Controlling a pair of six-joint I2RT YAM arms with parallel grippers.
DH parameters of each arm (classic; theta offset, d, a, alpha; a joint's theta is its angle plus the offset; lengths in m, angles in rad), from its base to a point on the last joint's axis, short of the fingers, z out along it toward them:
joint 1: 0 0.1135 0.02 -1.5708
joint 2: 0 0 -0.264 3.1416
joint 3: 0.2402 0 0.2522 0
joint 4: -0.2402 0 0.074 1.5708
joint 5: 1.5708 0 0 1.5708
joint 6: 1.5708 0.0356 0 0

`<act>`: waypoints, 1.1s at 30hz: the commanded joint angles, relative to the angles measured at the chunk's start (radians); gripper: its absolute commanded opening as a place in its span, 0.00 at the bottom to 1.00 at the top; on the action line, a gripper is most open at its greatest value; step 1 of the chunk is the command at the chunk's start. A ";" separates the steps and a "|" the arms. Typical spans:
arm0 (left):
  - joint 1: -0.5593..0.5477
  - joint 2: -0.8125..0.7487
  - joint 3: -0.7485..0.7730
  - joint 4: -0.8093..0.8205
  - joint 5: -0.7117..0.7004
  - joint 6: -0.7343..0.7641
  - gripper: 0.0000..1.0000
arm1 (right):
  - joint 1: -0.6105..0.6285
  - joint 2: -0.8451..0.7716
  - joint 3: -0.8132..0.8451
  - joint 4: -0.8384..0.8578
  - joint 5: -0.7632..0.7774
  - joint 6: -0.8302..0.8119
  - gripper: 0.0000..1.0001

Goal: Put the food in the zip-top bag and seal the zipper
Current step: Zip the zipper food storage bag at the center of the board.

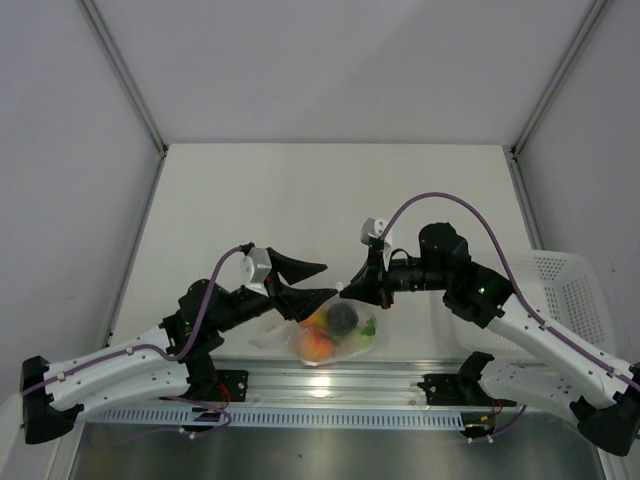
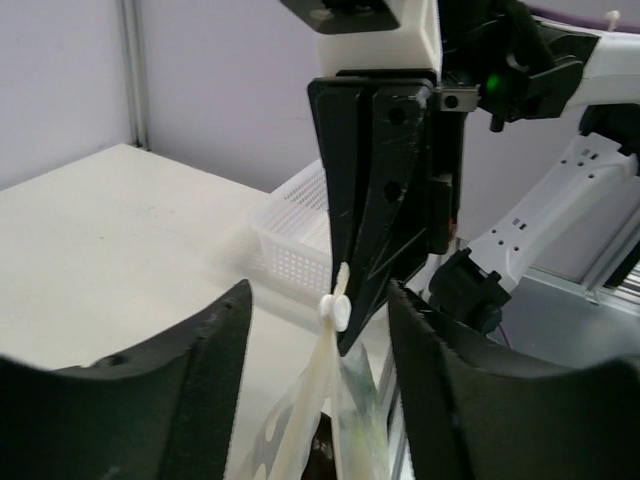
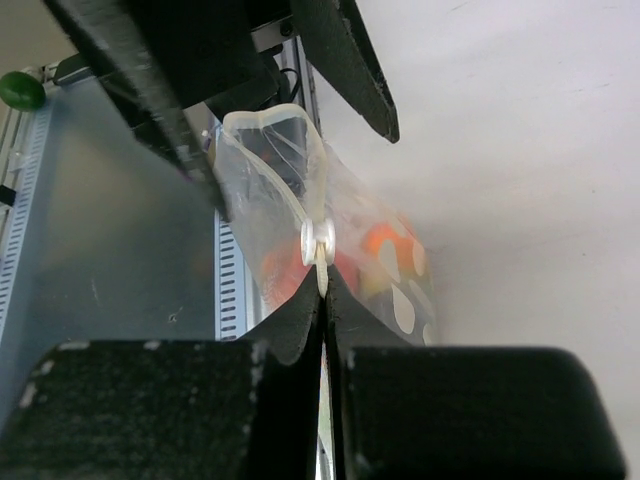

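Observation:
The clear zip-top bag (image 1: 322,335) hangs just off the table's near edge with the food in it: an orange-peach round one (image 1: 316,344), a dark-purple one (image 1: 343,317) and a green piece (image 1: 366,330). My right gripper (image 1: 348,290) is shut on the zipper (image 3: 322,268) just behind a small white slider (image 3: 318,240). My left gripper (image 1: 327,279) is open. Its fingers (image 2: 180,400) stand on either side of the bag's top edge (image 2: 318,390) without touching it. The slider (image 2: 336,310) shows between them, in front of the right gripper's black fingers (image 2: 380,200).
A white slotted basket (image 1: 565,290) sits at the right edge of the table, beside the right arm. A metal rail (image 1: 330,385) with the arm bases runs along the near edge, right under the bag.

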State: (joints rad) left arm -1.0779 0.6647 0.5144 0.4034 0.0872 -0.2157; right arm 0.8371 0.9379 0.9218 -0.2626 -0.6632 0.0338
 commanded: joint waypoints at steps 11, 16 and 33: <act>-0.004 0.030 0.002 0.066 0.125 0.032 0.63 | -0.003 0.015 0.052 0.016 -0.067 -0.068 0.00; -0.004 0.064 0.007 0.078 0.106 0.033 0.62 | -0.003 0.002 0.055 0.017 -0.101 -0.064 0.00; 0.015 0.093 0.018 0.083 0.134 0.006 0.36 | -0.001 0.016 0.063 -0.012 -0.087 -0.083 0.00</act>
State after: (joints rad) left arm -1.0729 0.7731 0.5053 0.4404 0.2104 -0.2092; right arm 0.8356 0.9531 0.9340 -0.2817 -0.7464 -0.0273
